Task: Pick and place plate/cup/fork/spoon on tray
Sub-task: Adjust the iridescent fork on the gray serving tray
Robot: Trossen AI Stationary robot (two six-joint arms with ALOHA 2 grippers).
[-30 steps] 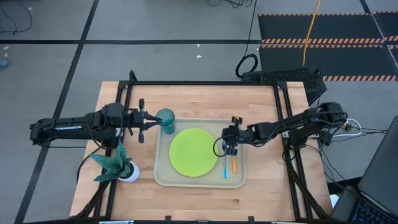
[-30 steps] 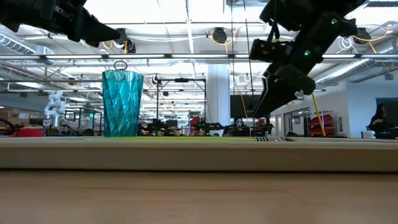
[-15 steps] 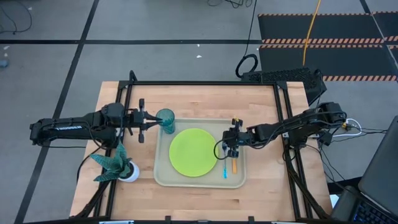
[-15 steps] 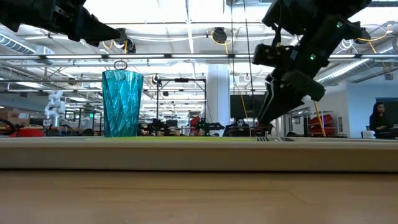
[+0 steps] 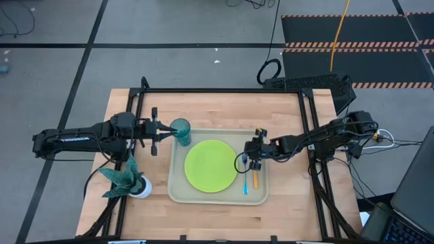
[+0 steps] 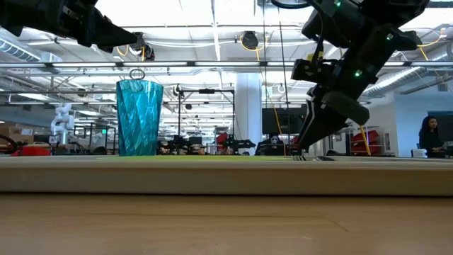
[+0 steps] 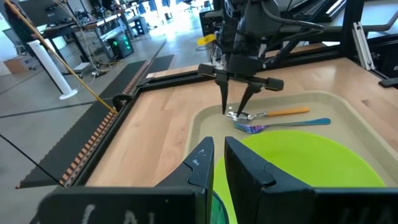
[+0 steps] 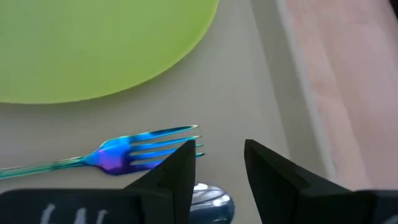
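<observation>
The beige tray (image 5: 218, 200) holds the lime-green plate (image 5: 211, 166), with the teal cup (image 5: 180, 129) upright in its far left corner. The blue-handled fork (image 5: 245, 187) and orange-handled spoon (image 5: 255, 179) lie side by side on the tray floor, right of the plate. My right gripper (image 5: 252, 163) slants down over their head ends, open. Its fingers stand on either side of the spoon's bowl (image 8: 208, 200), beside the fork's tines (image 8: 168, 146). My left gripper (image 7: 219, 158) hovers above and left of the cup, a narrow gap between its fingers and nothing in it.
A teal plant in a white pot (image 5: 129, 179) stands at the table's near left. Black frame rails (image 5: 224, 91) run along the table's far edge and sides. Bare wood (image 5: 224, 112) lies between the tray and the far rail.
My right gripper has sunk a little toward the tray, over the heads of the spoon and fork. The plate, cup, fork and spoon lie where they were.
</observation>
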